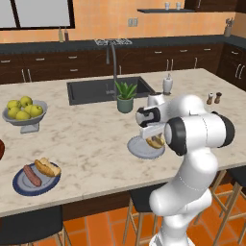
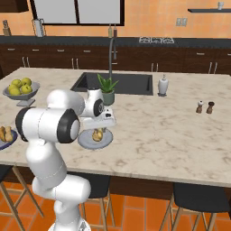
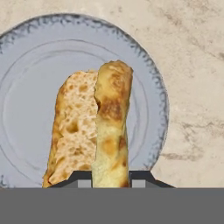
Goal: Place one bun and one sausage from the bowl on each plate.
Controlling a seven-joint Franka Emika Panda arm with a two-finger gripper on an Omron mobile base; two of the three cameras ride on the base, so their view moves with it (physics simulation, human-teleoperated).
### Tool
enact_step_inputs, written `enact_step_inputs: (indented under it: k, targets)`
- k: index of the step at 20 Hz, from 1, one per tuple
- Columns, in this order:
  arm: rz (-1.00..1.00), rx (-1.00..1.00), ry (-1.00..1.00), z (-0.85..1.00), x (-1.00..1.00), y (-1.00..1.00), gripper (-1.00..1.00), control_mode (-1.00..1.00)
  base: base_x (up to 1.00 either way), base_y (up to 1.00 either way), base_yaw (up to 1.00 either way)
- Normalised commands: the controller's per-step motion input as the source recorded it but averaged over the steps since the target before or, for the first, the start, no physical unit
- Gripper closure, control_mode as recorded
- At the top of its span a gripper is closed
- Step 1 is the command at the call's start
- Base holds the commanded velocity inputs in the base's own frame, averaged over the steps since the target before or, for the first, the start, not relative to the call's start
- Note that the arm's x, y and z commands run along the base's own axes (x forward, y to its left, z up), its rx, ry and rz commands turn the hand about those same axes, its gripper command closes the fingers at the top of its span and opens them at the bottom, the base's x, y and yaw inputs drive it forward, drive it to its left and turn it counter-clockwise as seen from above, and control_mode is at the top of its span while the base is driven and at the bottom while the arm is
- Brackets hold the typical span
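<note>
Marble worktop (image 1: 91,139) runs across the kitchen island, sink (image 1: 103,89) at its 12 o'clock side. My jaws (image 3: 105,179) are pinching a split bun (image 3: 94,131) directly above the paler plate (image 1: 139,148), which sits near the worktop's front edge. At 9 o'clock from it lies the navy-rimmed plate (image 1: 24,186), already carrying a sausage (image 1: 32,176) and a second bun (image 1: 46,167). I see the apple bowl (image 1: 25,116) at about 10 o'clock.

Potted plant (image 1: 125,96) behind pale plate (image 1: 139,149)
</note>
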Motion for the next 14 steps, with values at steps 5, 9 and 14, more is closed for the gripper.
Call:
enact_step_inputs:
  k: [5,9,14]
  targets:
    - [0.0,0.0,0.0,-0.02,0.0,0.0,-1.0,-1.0,0.0,0.0,0.0]
    - [0.0,0.0,0.0,0.01,0.0,0.0,-1.0,-1.0,0.0,0.0,0.0]
    - [0.0,-0.05,0.0,0.02,0.0,-0.13,-1.0,-1.0,0.0,0.0,0.0]
